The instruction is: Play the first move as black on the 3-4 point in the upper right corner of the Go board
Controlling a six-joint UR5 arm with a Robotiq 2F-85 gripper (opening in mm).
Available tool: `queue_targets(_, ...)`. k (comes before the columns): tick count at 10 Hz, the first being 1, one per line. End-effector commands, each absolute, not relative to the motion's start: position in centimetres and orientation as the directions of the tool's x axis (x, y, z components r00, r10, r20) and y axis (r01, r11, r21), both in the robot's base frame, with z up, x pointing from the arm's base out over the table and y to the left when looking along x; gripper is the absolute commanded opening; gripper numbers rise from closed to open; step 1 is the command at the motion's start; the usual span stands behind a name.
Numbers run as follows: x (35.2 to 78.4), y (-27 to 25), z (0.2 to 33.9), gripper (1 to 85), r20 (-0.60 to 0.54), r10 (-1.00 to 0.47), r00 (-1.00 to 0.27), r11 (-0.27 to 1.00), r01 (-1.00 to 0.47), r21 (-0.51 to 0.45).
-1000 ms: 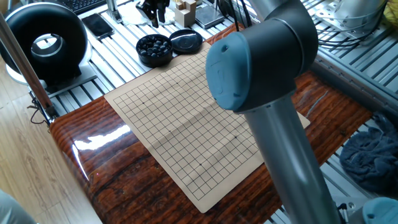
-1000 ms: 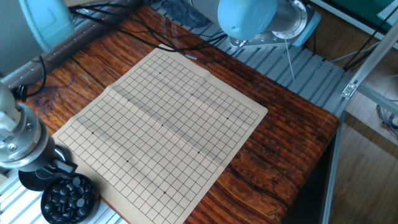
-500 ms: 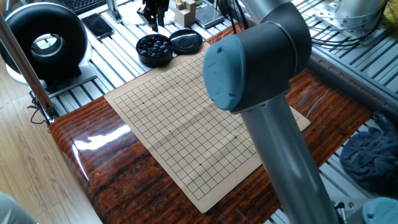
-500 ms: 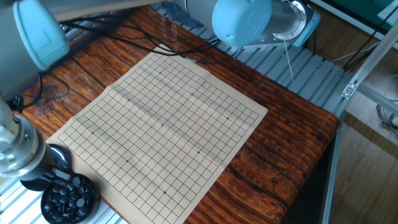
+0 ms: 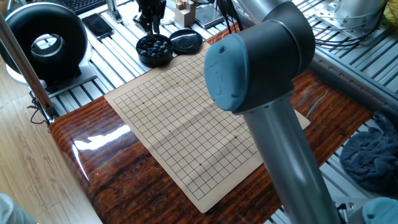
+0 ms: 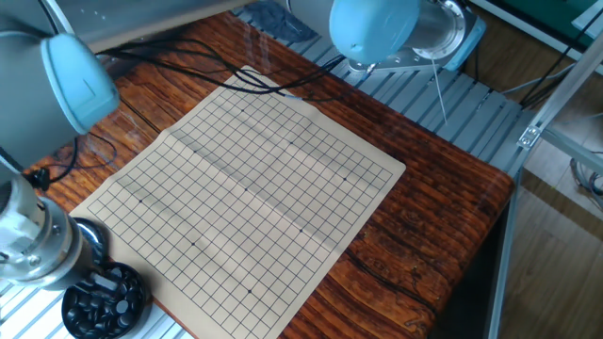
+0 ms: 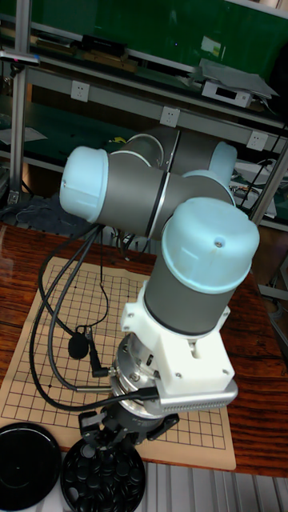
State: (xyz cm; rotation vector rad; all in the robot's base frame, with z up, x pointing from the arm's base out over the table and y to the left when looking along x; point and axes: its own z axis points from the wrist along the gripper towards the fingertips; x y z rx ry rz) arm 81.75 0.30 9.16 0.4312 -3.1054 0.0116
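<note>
Stones: I see the black stones heaped in the round bowl, which stands just off the board's edge beside its lid.
Gripper: I have the gripper hanging right over that bowl; in the tall fixed view its dark fingers point down at the heap.
Fingers: I cannot tell whether they are spread or pinching a stone; the wrist body hides the tips in the tall fixed view, and in one fixed view they are too small and dark to read.
Key relation: the stones lie straight below the fingers, so I judge the coming move as a plain vertical drop with no sideways correction.
Go board: the paper grid is bare; I see no stone on any crossing.
3-4 point: it must be a plain crossing near one far corner, well apart from the bowl. I cannot say from these views which corner counts as upper right, so I place no mark.
Cables: loose loops trail over the board's left side and could brush the paper as I carry across.
</note>
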Motion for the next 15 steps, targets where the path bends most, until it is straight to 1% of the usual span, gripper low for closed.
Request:
queue_targets(1,82.1,1.4,8.6,32.0,-0.021,-0.274,-0.961,0.961,-0.275,0.027)
queue_targets(3,82.7,2.3,8.6,30.7,-0.043,-0.273,-0.961,0.960,-0.275,0.049)
queue_targets(10,85.3,3.1,8.2,29.3,-0.094,-0.291,-0.952,0.954,-0.297,0.050)
queue_targets(13,85.5,3.5,7.2,29.3,-0.082,-0.290,-0.954,0.955,-0.294,0.041)
queue_targets(15,84.4,3.9,6.5,28.3,-0.046,-0.279,-0.959,0.958,-0.281,0.054)
